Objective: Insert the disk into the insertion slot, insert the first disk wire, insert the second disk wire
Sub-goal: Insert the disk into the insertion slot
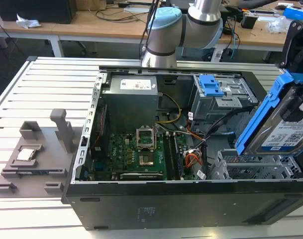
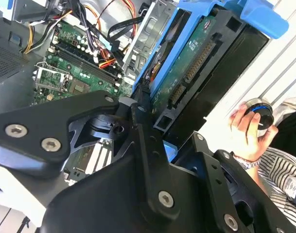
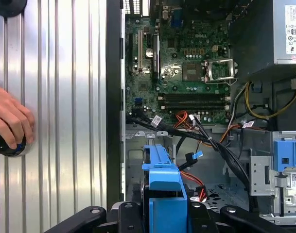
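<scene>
The disk (image 1: 283, 130), a grey hard drive with a white label in a bright blue caddy, hangs tilted on edge over the case's corner at the exterior view's right. My gripper (image 1: 298, 94) is shut on it from above. In the second wrist view my black fingers (image 2: 144, 127) clamp the caddy, and the disk (image 2: 191, 63) shows its green circuit-board underside. In the first wrist view the blue caddy (image 3: 162, 187) sits between the finger bases. The insertion slot (image 1: 251, 170), a perforated light grey cage (image 3: 134, 158), lies just below the disk, apart from it.
The open case holds the motherboard (image 1: 139, 152), a grey power supply (image 1: 131, 97), loose orange and black wires (image 3: 196, 128) beside the cage, and a solid metal box with a blue latch (image 1: 211, 85). A person's hand (image 3: 9, 121) rests on a black knob on the ribbed table. A grey fixture (image 1: 32, 157) lies at the exterior view's left.
</scene>
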Motion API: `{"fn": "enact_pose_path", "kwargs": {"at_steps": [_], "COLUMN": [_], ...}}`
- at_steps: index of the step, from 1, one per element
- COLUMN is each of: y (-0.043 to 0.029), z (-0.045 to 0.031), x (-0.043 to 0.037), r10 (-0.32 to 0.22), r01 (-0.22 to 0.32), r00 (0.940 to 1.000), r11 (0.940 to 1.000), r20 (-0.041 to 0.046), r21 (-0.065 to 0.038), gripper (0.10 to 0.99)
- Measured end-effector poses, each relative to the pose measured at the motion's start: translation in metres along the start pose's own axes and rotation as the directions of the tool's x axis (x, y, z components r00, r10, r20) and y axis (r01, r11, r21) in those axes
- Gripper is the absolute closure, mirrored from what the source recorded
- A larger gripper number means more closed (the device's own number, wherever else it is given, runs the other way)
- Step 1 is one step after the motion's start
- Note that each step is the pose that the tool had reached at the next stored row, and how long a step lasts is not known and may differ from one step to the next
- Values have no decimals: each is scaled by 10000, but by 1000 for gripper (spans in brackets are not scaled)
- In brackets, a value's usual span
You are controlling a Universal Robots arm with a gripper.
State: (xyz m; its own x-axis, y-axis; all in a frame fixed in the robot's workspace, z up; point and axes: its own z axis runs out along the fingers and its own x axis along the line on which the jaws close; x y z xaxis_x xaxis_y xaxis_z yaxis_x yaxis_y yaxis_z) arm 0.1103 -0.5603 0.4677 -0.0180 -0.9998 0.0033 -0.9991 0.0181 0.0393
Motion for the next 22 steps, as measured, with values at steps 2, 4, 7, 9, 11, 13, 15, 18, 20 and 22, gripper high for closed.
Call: {"fn": "enact_pose_path", "kwargs": {"at_steps": [2,4,7,9,11,13,15,18,20,22], "y": [3,15,30,32,33,35,35,35,35,34], "z": [21,46,78,90,101,134,169,209,232,267], "x": [-9,-13,-14,-14,-14,-16,-19,-34,-46,-78], "r10": [0,2,-1,0,-1,0,0,0,0,-1], "r01": [0,-2,1,0,1,0,0,0,0,1], "r00": [10000,10000,10000,10000,10000,10000,10000,10000,10000,10000], "r11": [10000,10000,10000,10000,10000,10000,10000,10000,10000,10000], "r20": [0,1,0,-1,-1,0,2,-1,-1,0], "r21": [0,0,0,0,0,-1,0,0,0,0], "gripper": [722,722,722,722,722,722,722,722,722,722]}}
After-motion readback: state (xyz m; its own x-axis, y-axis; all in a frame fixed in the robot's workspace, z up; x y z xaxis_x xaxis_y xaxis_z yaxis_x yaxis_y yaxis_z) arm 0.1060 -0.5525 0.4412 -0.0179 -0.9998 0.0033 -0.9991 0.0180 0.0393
